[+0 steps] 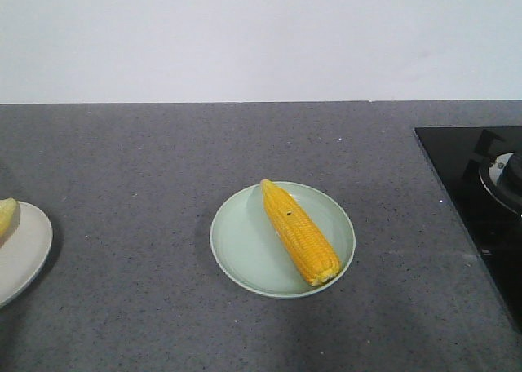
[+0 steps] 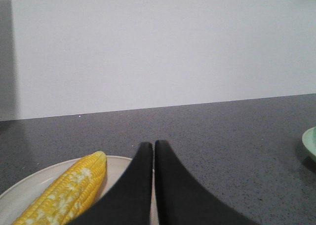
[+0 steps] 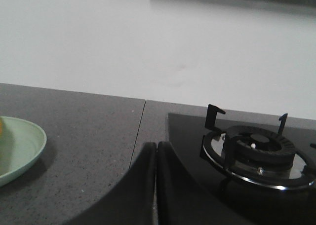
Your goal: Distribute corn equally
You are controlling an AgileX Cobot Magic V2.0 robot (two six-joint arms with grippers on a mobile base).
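Observation:
One yellow corn cob (image 1: 299,232) lies diagonally on a pale green plate (image 1: 236,245) in the middle of the grey counter. A second cob with whitish patches (image 2: 66,191) rests on a cream plate (image 2: 29,185) at the left; only its tip (image 1: 6,214) and the plate's edge (image 1: 28,254) show in the front view. My left gripper (image 2: 153,146) is shut and empty, held level on the near side of the cream plate. My right gripper (image 3: 156,146) is shut and empty above the counter, between the green plate (image 3: 24,146) and the stove.
A black glass hob (image 1: 473,201) with a gas burner (image 3: 259,151) fills the counter's right side. A white wall runs behind the counter. A seam in the countertop (image 3: 139,131) runs just left of the hob.

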